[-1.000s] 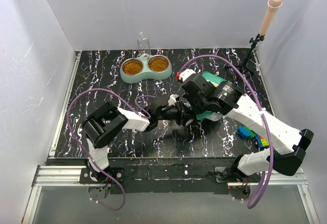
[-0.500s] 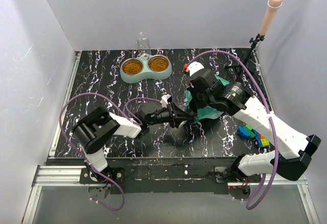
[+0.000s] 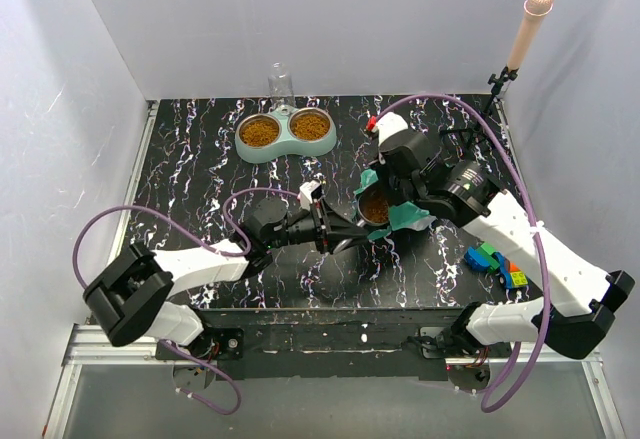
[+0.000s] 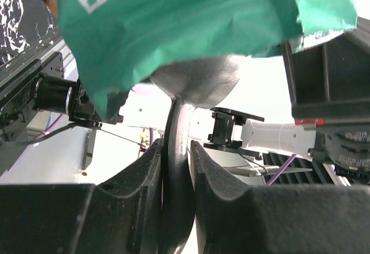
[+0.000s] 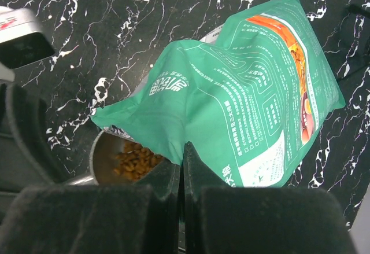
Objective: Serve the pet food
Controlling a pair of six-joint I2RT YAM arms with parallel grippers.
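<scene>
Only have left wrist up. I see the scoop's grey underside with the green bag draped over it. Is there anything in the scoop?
Observer: Yes. The right wrist view shows brown kibble lying in the scoop, just under the bag's open edge.
Operator: What's holding the bag?
Observer: The right gripper is shut on the edge of the bag, next to the scoop.
Operator: Where's the bowl from here?
Observer: In the top view, the double bowl sits at the far side of the table, well apart from the scoop. Both cups hold kibble.
</scene>
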